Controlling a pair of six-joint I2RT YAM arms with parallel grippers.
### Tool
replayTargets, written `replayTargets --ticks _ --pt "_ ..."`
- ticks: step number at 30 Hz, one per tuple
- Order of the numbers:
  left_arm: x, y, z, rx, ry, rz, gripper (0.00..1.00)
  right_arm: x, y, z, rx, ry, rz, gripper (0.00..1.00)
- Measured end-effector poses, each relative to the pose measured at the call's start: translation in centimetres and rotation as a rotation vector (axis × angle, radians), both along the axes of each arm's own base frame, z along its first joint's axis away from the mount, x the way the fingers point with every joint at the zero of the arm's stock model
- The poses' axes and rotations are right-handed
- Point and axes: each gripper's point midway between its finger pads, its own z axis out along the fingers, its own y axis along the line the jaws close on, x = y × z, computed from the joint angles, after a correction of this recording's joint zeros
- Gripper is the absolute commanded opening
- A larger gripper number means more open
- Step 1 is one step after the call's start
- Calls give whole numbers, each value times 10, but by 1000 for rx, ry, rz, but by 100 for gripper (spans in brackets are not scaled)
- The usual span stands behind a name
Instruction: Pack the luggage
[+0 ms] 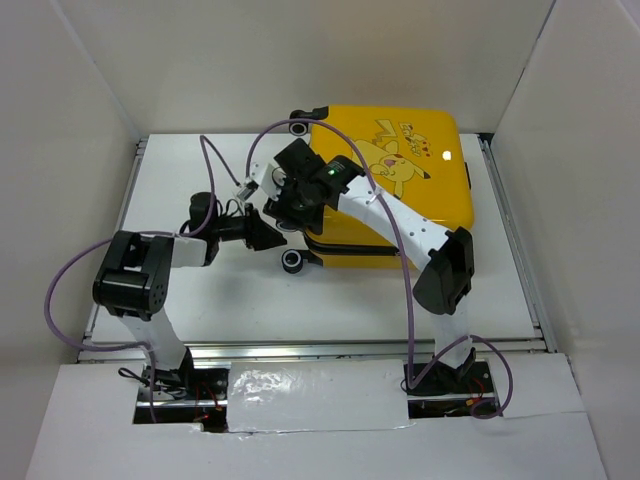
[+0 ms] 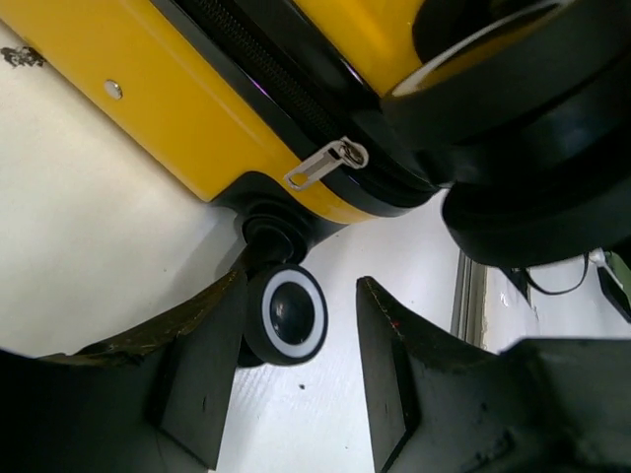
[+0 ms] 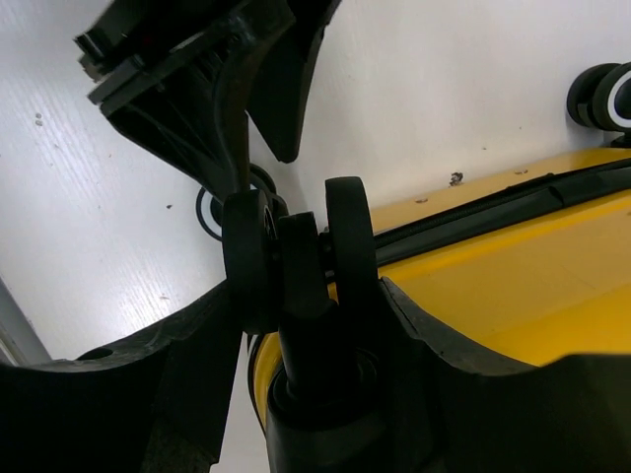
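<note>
The left gripper [image 2: 304, 291] is about half open. A small black wheel with a white ring, the low wheel [image 2: 288, 315], sits beyond the tips of its two fingers. The wheel is clear of both fingers, so nothing is squeezed. The right gripper [image 3: 308, 291] is closed on the top wheel [image 3: 350, 236], a fat black double wheel at the same corner. One finger presses on each side of it. Both wheels belong to the luggage [image 1: 440, 190], a bright yellow case with a cartoon Pikachu [image 1: 395, 155] on its lid. The luggage lies flat and shut at the back of the tabletop [image 1: 330, 300], a bit to the right. The two arms meet at its near left corner. A black zip runs round its side, and a silver zip pull [image 2: 325, 164] hangs just above the low wheel. Another wheel [image 1: 298, 127] sticks out at the far left corner. The tabletop is white, with a few tiny dark specks on it. Plain white walls [image 1: 300, 60] stand round it on three sides. Purple cables [image 1: 60, 300] loop from the arms down to their bases, and shiny tape [image 1: 300, 385] covers the front edge between them.
</note>
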Motion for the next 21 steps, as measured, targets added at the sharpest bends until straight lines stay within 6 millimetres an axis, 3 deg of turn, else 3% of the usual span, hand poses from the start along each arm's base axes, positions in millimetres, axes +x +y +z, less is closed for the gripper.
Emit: replayTargets --ticks 13,21 --pt "24 -27 2 -48 -122 -152 61 -1 0 2 22 19 1 0" --pt "17 -35 -3 -77 -166 -221 60 -1 0 5 36 28 -1 0"
